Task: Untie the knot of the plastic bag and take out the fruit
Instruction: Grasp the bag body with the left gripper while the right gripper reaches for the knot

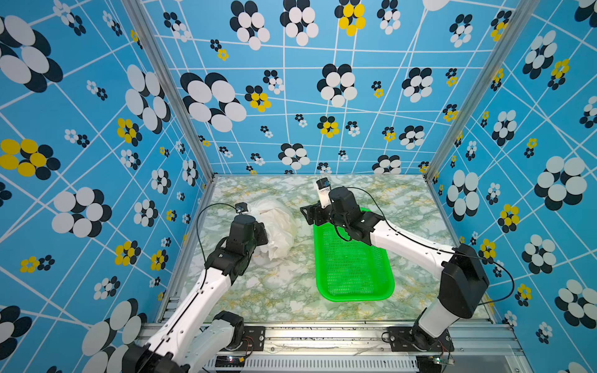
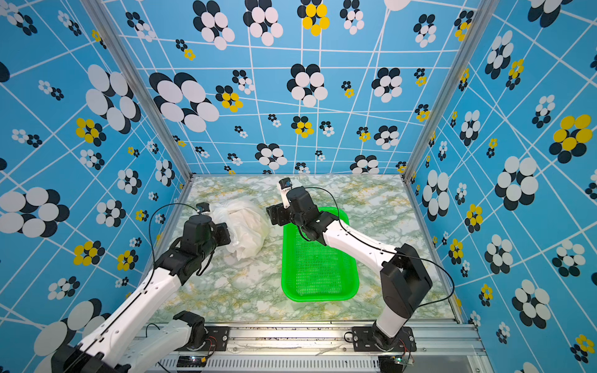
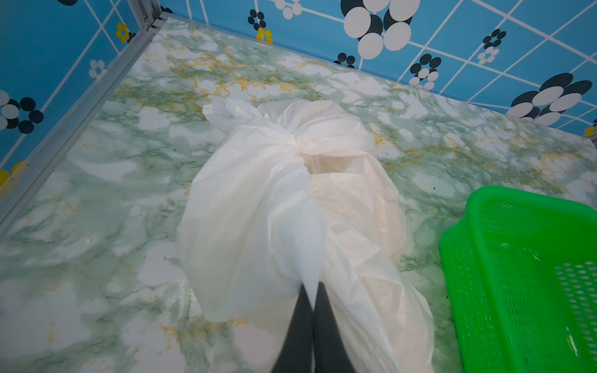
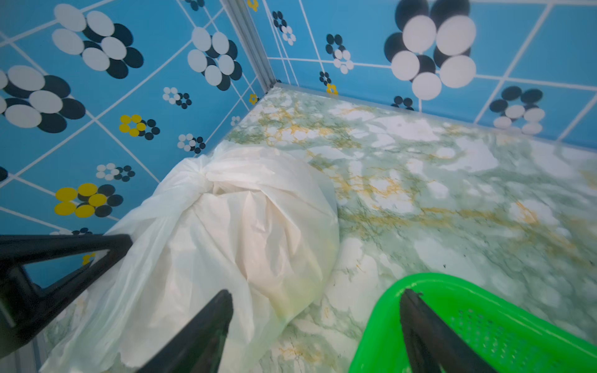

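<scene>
Pinching a fold of the thin, crinkly translucent white plastic bag [image 3: 252, 210], the left gripper [image 3: 312, 302] has its black fingers closed on the film. The film runs as a creased cone from the fingertips up to the small twisted white knot [image 3: 295, 142]. My read: this grip anchors and tensions the bag so the knot stands up for the other arm. The bag sits on the glossy green-and-white marble-pattern table [image 1: 274, 290], just beside the bright green perforated plastic basket [image 1: 318, 258] on the left-arm side, not touching it. The knot [image 4: 206, 181] is tied, on the part of the bag facing away from the basket. The right gripper [image 4: 315, 300] hangs over the basket's far corner with jaws wide and holding nothing, aimed at the bag, likely lining up on the knot. The fruit is hidden inside the bag, which bulges rounded with a faint yellowish tint. The basket is rigid mesh and holds nothing visible.
</scene>
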Robot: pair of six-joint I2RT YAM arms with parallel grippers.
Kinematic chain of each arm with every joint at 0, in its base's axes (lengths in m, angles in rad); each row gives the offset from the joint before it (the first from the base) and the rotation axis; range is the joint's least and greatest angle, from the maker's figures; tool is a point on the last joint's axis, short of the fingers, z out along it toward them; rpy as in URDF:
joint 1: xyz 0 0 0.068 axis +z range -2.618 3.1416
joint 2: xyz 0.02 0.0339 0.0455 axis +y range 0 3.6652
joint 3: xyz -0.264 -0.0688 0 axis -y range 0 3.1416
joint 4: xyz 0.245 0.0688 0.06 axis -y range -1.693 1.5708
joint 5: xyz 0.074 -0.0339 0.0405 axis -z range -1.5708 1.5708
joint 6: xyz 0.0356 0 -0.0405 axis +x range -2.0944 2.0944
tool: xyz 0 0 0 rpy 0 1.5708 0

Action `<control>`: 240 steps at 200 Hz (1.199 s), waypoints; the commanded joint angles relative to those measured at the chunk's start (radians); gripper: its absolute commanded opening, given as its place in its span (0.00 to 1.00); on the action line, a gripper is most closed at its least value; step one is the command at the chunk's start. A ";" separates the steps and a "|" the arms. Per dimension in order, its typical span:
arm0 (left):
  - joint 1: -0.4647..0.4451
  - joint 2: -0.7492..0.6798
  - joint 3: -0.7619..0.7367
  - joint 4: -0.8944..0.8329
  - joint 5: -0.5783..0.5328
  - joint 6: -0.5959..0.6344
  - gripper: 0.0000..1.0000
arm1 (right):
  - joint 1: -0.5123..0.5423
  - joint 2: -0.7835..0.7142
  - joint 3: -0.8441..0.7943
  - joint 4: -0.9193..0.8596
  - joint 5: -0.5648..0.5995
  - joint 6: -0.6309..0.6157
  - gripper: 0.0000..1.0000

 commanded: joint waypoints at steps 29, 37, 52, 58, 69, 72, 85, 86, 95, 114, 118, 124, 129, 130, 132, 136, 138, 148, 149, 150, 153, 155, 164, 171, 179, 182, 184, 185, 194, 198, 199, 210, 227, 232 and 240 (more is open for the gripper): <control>-0.010 -0.220 -0.130 -0.169 -0.124 -0.157 0.62 | 0.001 0.291 0.372 -0.162 -0.112 -0.142 0.97; -0.007 -0.248 -0.150 -0.183 -0.157 -0.187 0.96 | 0.001 0.349 0.453 -0.211 -0.141 -0.146 0.96; 0.007 -0.296 -0.162 -0.208 -0.196 -0.204 0.99 | 0.002 0.434 0.562 -0.253 -0.208 -0.145 0.99; 0.014 -0.312 -0.161 -0.219 -0.211 -0.215 0.99 | 0.002 0.459 0.592 -0.259 -0.231 -0.145 0.99; 0.022 -0.340 -0.173 -0.221 -0.222 -0.230 0.99 | 0.003 0.526 0.655 -0.285 -0.277 -0.148 0.99; 0.026 -0.347 -0.175 -0.219 -0.221 -0.232 0.99 | 0.004 0.540 0.671 -0.293 -0.290 -0.150 0.99; 0.036 -0.364 -0.189 -0.211 -0.208 -0.236 0.99 | 0.009 0.598 0.738 -0.322 -0.337 -0.154 0.99; 0.037 -0.367 -0.189 -0.211 -0.207 -0.237 0.99 | 0.010 0.601 0.743 -0.324 -0.340 -0.153 0.99; 0.044 -0.369 -0.192 -0.209 -0.195 -0.242 0.99 | 0.013 0.645 0.788 -0.338 -0.369 -0.144 0.99; 0.062 -0.366 -0.190 -0.206 -0.165 -0.249 0.99 | 0.019 0.736 0.896 -0.382 -0.439 -0.116 0.99; 0.065 -0.366 -0.191 -0.202 -0.158 -0.249 0.99 | 0.021 0.753 0.915 -0.389 -0.448 -0.113 0.99; 0.069 -0.364 -0.193 -0.198 -0.147 -0.248 0.99 | 0.025 0.775 0.939 -0.398 -0.460 -0.107 0.99; 0.073 -0.363 -0.194 -0.195 -0.138 -0.249 0.99 | 0.028 0.789 0.957 -0.403 -0.466 -0.105 0.99; 0.074 -0.363 -0.193 -0.195 -0.137 -0.249 0.99 | 0.029 0.792 0.960 -0.403 -0.466 -0.105 0.99; 0.076 -0.362 -0.194 -0.193 -0.133 -0.249 0.99 | 0.029 0.798 0.966 -0.405 -0.467 -0.105 0.99; 0.078 -0.361 -0.197 -0.191 -0.128 -0.251 0.99 | 0.033 0.806 0.976 -0.407 -0.466 -0.103 0.99; 0.079 -0.361 -0.197 -0.190 -0.124 -0.250 0.99 | 0.033 0.810 0.980 -0.407 -0.466 -0.103 0.99; 0.085 -0.357 -0.201 -0.184 -0.107 -0.253 0.99 | 0.039 0.830 1.003 -0.408 -0.470 -0.096 0.96; 0.085 -0.358 -0.201 -0.183 -0.106 -0.252 0.99 | 0.039 0.832 1.005 -0.408 -0.470 -0.096 0.95; 0.086 -0.357 -0.202 -0.183 -0.104 -0.253 0.99 | 0.038 0.834 1.007 -0.408 -0.471 -0.095 0.94; 0.087 -0.357 -0.202 -0.181 -0.100 -0.253 0.99 | 0.038 0.840 1.013 -0.408 -0.473 -0.092 0.91; 0.089 -0.356 -0.203 -0.180 -0.097 -0.252 0.99 | 0.040 0.842 1.018 -0.408 -0.474 -0.090 0.88; 0.092 -0.355 -0.207 -0.175 -0.083 -0.252 0.99 | 0.039 0.850 1.029 -0.403 -0.476 -0.079 0.70; 0.093 -0.355 -0.209 -0.170 -0.075 -0.252 0.99 | 0.040 0.850 1.030 -0.396 -0.470 -0.074 0.43; 0.096 -0.356 -0.212 -0.158 -0.064 -0.246 0.99 | 0.040 0.842 1.024 -0.390 -0.453 -0.069 0.13; 0.095 -0.357 -0.213 -0.153 -0.059 -0.244 0.99 | 0.039 0.835 1.016 -0.387 -0.440 -0.066 0.04; 0.095 -0.357 -0.214 -0.148 -0.056 -0.240 0.99 | 0.040 0.831 1.011 -0.384 -0.431 -0.065 0.00; 0.096 -0.357 -0.215 -0.147 -0.055 -0.239 0.99 | 0.040 0.829 1.007 -0.381 -0.427 -0.064 0.00; 0.095 -0.355 -0.218 -0.133 -0.042 -0.230 0.99 | 0.040 0.790 0.960 -0.357 -0.386 -0.055 0.00; 0.095 -0.354 -0.218 -0.129 -0.039 -0.228 0.99 | 0.039 0.765 0.926 -0.339 -0.364 -0.051 0.00; 0.095 -0.353 -0.218 -0.127 -0.039 -0.228 0.99 | 0.040 0.759 0.918 -0.331 -0.360 -0.050 0.00; 0.095 -0.343 -0.215 -0.118 -0.032 -0.222 0.99 | 0.040 0.667 0.769 -0.234 -0.296 -0.024 0.00; 0.095 -0.318 -0.203 -0.105 -0.006 -0.204 0.99 | 0.041 0.484 0.471 -0.033 -0.157 0.040 0.00; 0.095 -0.308 -0.196 -0.103 0.003 -0.200 0.99 | 0.040 0.413 0.385 0.022 -0.108 0.069 0.00; 0.095 -0.291 -0.186 -0.101 0.015 -0.192 0.99 | 0.042 0.322 0.251 0.102 -0.034 0.125 0.00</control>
